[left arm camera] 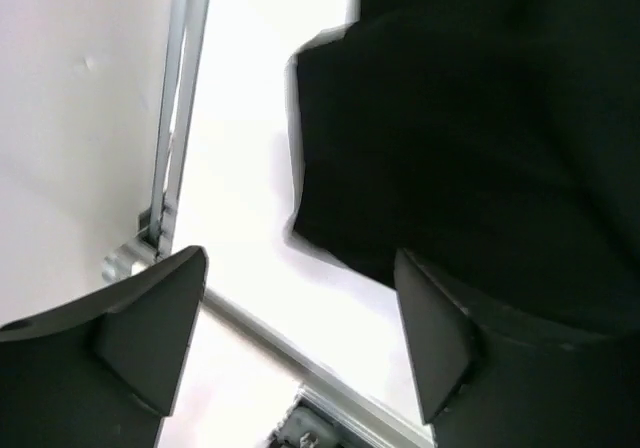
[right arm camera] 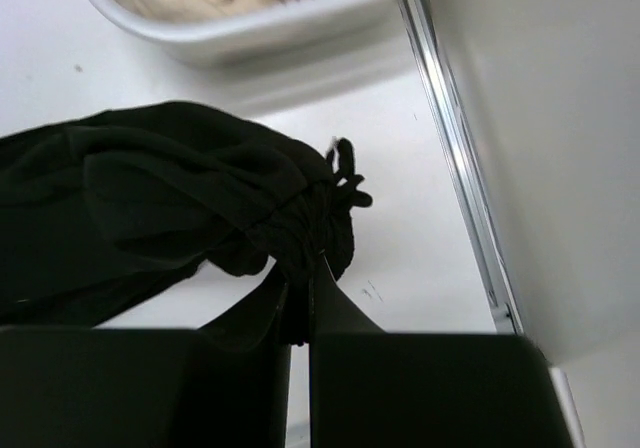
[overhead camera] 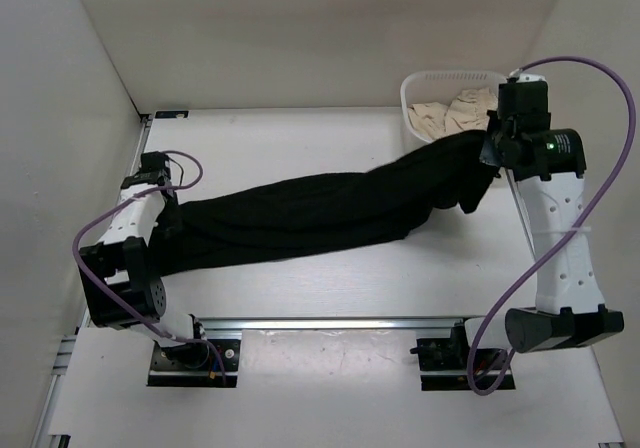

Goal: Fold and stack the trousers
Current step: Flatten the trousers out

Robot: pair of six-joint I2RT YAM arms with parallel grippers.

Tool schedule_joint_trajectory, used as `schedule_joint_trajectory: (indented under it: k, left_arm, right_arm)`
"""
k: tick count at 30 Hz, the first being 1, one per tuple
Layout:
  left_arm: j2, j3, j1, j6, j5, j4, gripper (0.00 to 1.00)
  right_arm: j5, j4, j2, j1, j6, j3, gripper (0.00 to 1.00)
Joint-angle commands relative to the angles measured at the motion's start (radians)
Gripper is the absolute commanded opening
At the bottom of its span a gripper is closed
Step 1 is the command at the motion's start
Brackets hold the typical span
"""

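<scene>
While my right gripper [right arm camera: 300, 290] is pinching one bunched end of the trousers [overhead camera: 320, 213], stretched across the table [overhead camera: 300, 298] beside the basket [overhead camera: 412, 96], and my left gripper [left arm camera: 300, 273] is gaping empty at the other, I am risking that thin pinch slipping under any pull.
</scene>
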Motion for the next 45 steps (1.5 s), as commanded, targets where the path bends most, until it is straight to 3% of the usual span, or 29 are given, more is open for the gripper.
schedule_joint_trajectory:
  k: [1, 6, 10, 18, 19, 20, 21, 22, 27, 32, 35, 39, 40, 44, 45]
  left_arm:
    - [-0.012, 0.052, 0.016, -0.006, 0.053, -0.063, 0.91]
    - [0.084, 0.209, 0.007, -0.006, 0.136, -0.104, 0.91]
    - [0.179, 0.219, -0.023, -0.006, 0.164, -0.184, 0.91]
    - [0.18, 0.019, -0.117, -0.006, 0.386, -0.164, 0.9]
    - [0.189, 0.006, -0.117, -0.006, 0.386, -0.147, 0.85]
    - [0.224, -0.004, -0.117, -0.006, 0.386, -0.123, 0.73]
    - [0.245, -0.004, -0.117, -0.006, 0.345, -0.113, 0.32]
    - [0.265, -0.004, -0.117, -0.006, 0.324, -0.104, 0.14]
    - [0.304, 0.194, -0.067, -0.006, 0.259, -0.093, 0.14]
    - [0.322, 0.685, 0.052, -0.006, 0.236, -0.152, 0.14]
    - [0.341, 0.87, 0.085, -0.006, 0.227, -0.199, 0.14]
    - [0.278, 0.786, 0.108, -0.006, 0.227, -0.199, 0.14]
    - [0.244, 0.741, 0.118, -0.006, 0.227, -0.199, 0.14]
    - [0.161, 0.441, 0.09, -0.006, 0.343, -0.199, 0.14]
    - [0.161, 0.398, 0.069, -0.006, 0.343, -0.199, 0.26]
  right_arm:
    - [0.043, -0.015, -0.077, -0.009, 0.001, -0.031, 0.0]
    - [0.033, -0.018, -0.077, -0.009, 0.001, -0.065, 0.0]
    - [0.01, -0.018, -0.077, -0.009, 0.001, -0.1, 0.0]
    - [-0.021, 0.024, -0.086, -0.009, 0.029, -0.201, 0.0]
    - [-0.021, 0.036, -0.077, -0.018, 0.029, -0.201, 0.0]
    - [-0.033, 0.036, -0.062, -0.018, 0.029, -0.183, 0.0]
    - [-0.044, 0.036, -0.052, -0.018, 0.029, -0.166, 0.0]
    - [-0.074, 0.046, -0.03, -0.018, 0.029, -0.143, 0.0]
    - [-0.242, 0.134, 0.024, -0.018, -0.028, 0.074, 0.0]
    - [-0.268, 0.246, 0.084, -0.018, -0.068, 0.395, 0.0]
    - [-0.282, 0.27, 0.075, -0.018, -0.108, 0.411, 0.0]
    - [-0.253, 0.281, -0.073, -0.018, -0.117, 0.18, 0.0]
    - [-0.239, 0.281, -0.106, -0.018, -0.117, 0.04, 0.0]
    - [-0.236, 0.292, -0.252, -0.018, -0.043, -0.309, 0.0]
    - [-0.236, 0.266, -0.288, -0.018, -0.019, -0.363, 0.0]
